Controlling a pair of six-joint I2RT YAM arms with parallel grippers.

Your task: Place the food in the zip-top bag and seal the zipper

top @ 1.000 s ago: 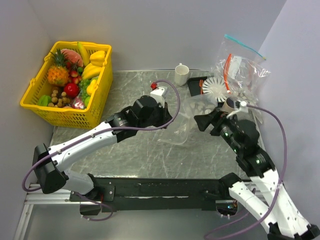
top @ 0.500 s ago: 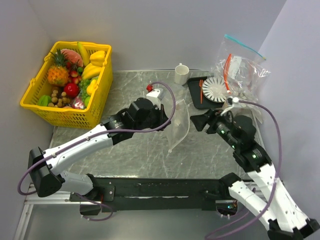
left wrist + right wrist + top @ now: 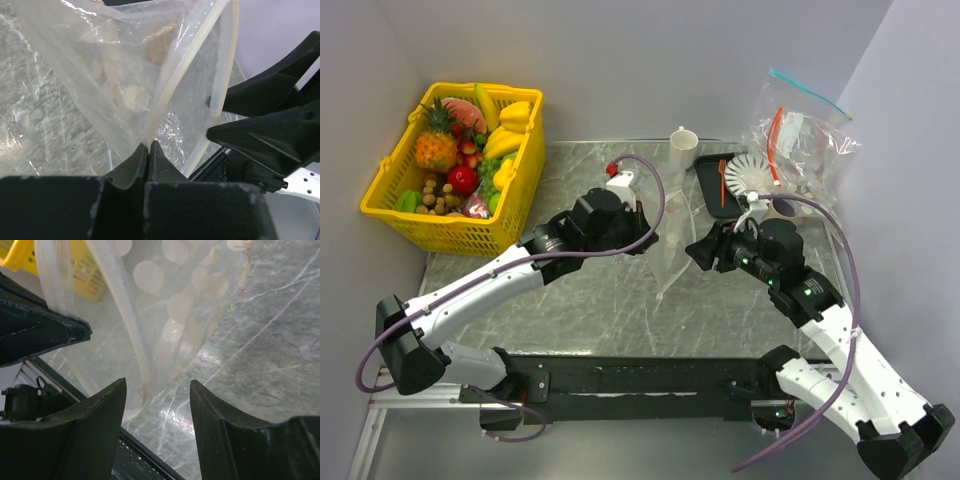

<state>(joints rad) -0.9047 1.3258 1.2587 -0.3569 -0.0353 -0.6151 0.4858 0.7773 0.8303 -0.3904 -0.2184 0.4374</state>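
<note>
The food (image 3: 436, 150), a pineapple with strawberries (image 3: 470, 152) and an apple (image 3: 462, 180) beside it, lies in the yellow basket (image 3: 450, 232) at the far left corner of the counter (image 3: 600, 310), among other toy produce. Toward the middle, the left end effector (image 3: 149, 146) is clenched on the zipper (image 3: 187, 67) at one end of the mouth of the zip-top bag (image 3: 672, 245), so the dotted bag hangs from it over the counter's centre, mouth parted. Just right of it, the right end effector (image 3: 157, 390) is released, its fingers (image 3: 100, 410) spread on either side of the pale strip without pinching it. Behind the end effectors stands a white cup (image 3: 683, 148), and farther right are a black tray (image 3: 710, 190) holding a white plate (image 3: 752, 173), and other clear bags (image 3: 805, 140) against the wall.
</note>
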